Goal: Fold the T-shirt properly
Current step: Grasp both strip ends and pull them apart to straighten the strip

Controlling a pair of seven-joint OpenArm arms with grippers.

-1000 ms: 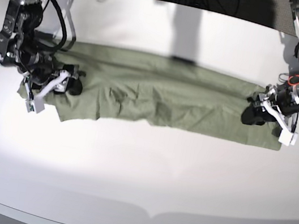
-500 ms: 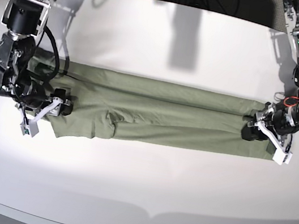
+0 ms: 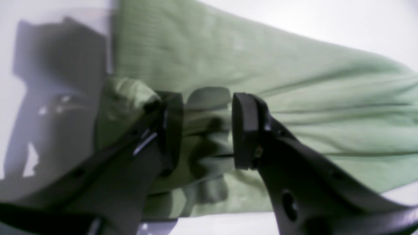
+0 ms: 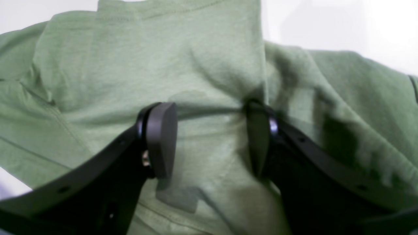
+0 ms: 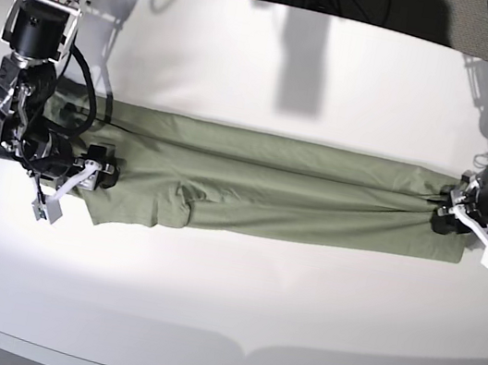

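The T-shirt point(image 5: 271, 187) lies on the white table point(image 5: 232, 312) as a long, low band of green cloth, stretched from side to side between the two arms. Its upper strip runs along the far edge, with long creases below it; towards the right arm the cloth bunches up, and a rumpled flap hangs out past the near edge. The near edge is straighter towards the left arm's end.

The right gripper point(image 4: 210, 140) is down at the shirt's bunched end. Its two fingers stand well apart — a broad stretch of cloth shows between them in the wrist view. One finger lies right by an upright fold edge, with darker, shadowed cloth beside it; whether it touches or presses the fabric I cannot tell.

The left gripper point(image 3: 207, 130) is over the opposite end of the shirt, close to its short edge. Its fingers are parted too, with creased green cloth visible in the gap. A small raised tuck of fabric stands just beside one finger — I cannot tell whether they touch. Past that short edge, a grey shadow point(image 3: 49, 98) falls on the white surface. Creases run from between the fingers along the length of the shirt, and this wrist view is blurred.
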